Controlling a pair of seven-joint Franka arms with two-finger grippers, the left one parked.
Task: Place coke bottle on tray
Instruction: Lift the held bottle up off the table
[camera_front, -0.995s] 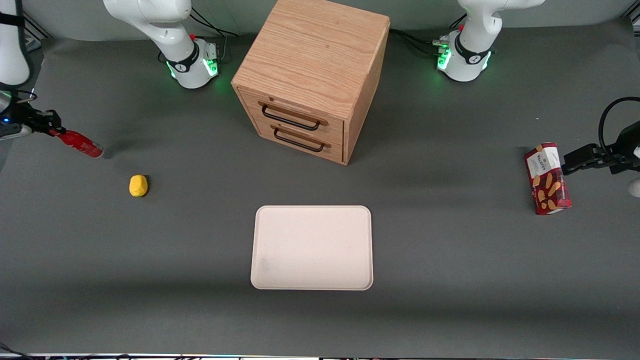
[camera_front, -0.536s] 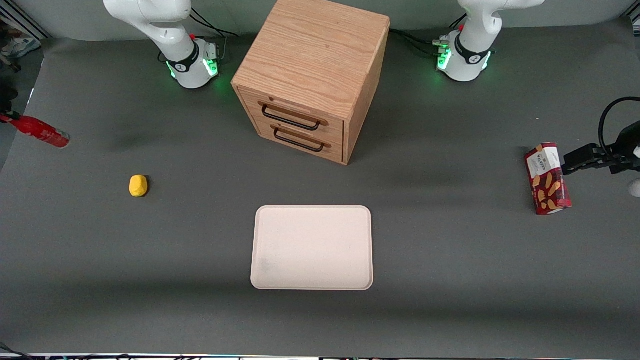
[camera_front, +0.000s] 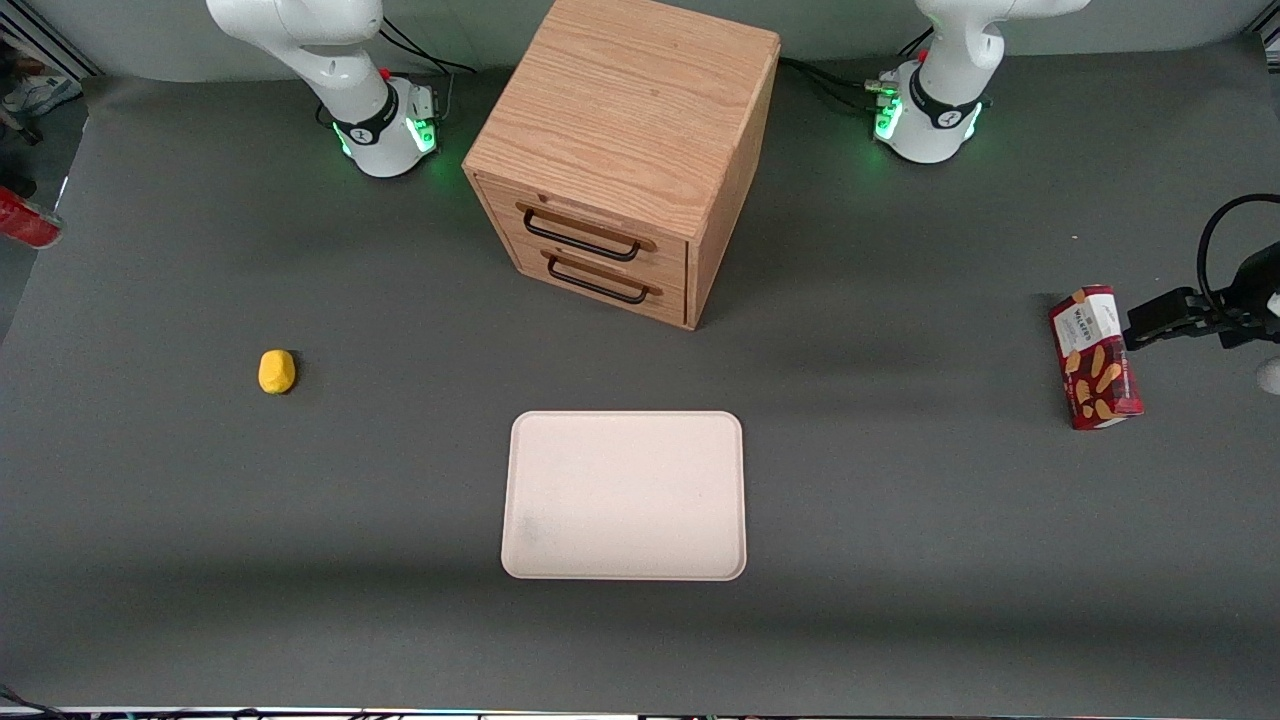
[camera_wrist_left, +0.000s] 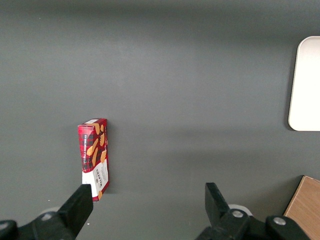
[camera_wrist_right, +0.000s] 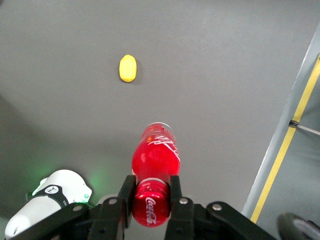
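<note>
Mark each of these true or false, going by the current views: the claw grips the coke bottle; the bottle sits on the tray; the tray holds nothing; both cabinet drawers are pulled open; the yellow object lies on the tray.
1. The claw grips the coke bottle. True: its fingers clamp the bottle on both sides in the right wrist view.
2. The bottle sits on the tray. False: it is held above the table at the working arm's end, well clear of the tray.
3. The tray holds nothing. True.
4. Both drawers of the wooden cabinet are pulled open. False: both are closed.
5. The yellow object lies on the tray. False: it rests on the grey table, apart from the tray.
</note>
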